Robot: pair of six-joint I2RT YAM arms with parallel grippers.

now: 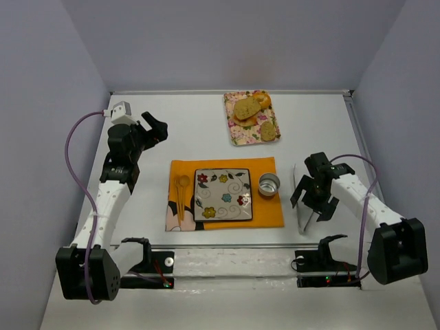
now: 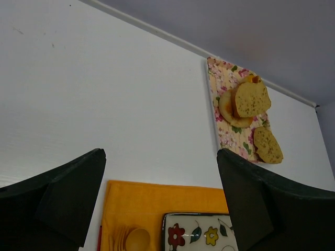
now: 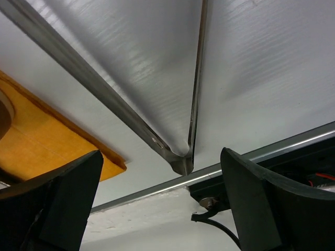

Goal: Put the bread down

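Bread on its tray, both tools empty.
The bread [image 1: 267, 132] lies on the floral tray [image 1: 240, 136] beyond the square plate [image 1: 222, 194]; left tool [image 1: 157, 127] and right tool [image 1: 315, 203] stand wide.

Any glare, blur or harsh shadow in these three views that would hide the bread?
Top view: even soft light, sharp, only faint shadows; the bread reads clearly. Left wrist: bread sharp, though the left gripper looks dark and soft-edged up close. Right wrist: streaky sheen on the table and bright glints along the tongs; no bread in frame.
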